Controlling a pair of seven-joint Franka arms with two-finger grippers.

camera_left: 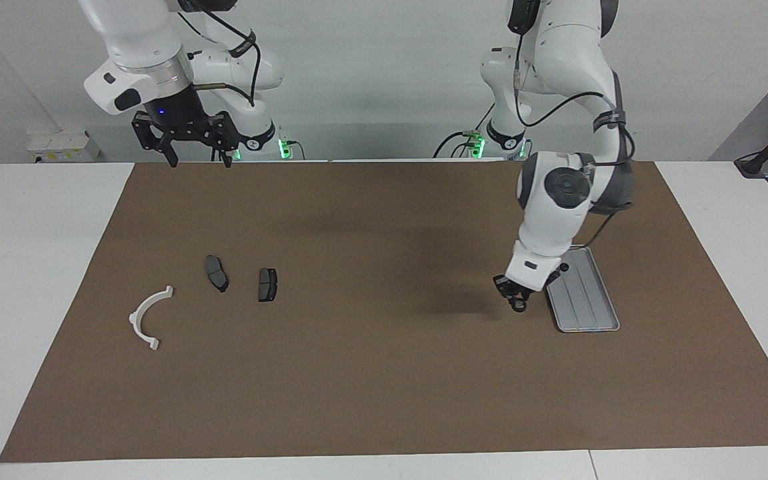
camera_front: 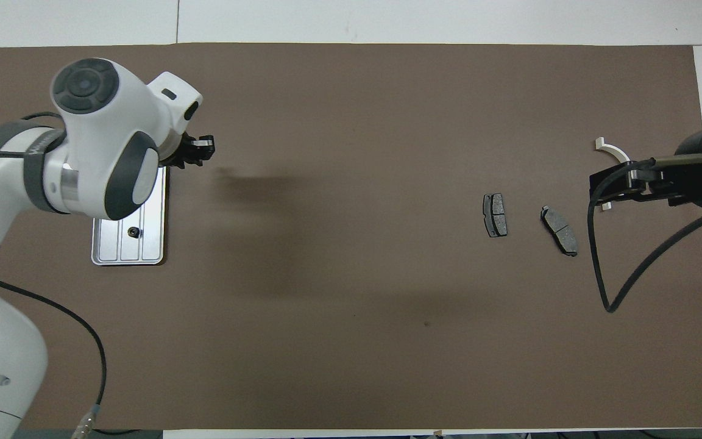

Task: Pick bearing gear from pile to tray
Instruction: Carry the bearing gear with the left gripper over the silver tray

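My left gripper [camera_left: 519,305] [camera_front: 202,146] is shut on a small black round bearing gear [camera_left: 520,307] and hangs low over the brown mat, just beside the tray's long edge. The silver ribbed tray [camera_left: 589,305] [camera_front: 151,227] lies toward the left arm's end, partly covered by that arm. One small black round piece [camera_left: 563,267] [camera_front: 134,231] lies in it. The pile toward the right arm's end holds a white arc [camera_left: 150,317] [camera_front: 610,149] and two dark brake pads [camera_left: 217,273] [camera_left: 267,284]. My right gripper [camera_left: 201,162] [camera_front: 614,183] waits open, raised over the mat's edge by its base.
The brown mat [camera_left: 357,373] covers most of the white table. The right arm's black cable [camera_front: 607,268] loops above the mat beside the nearer brake pad [camera_front: 559,230]. The other pad [camera_front: 495,214] lies toward the mat's middle.
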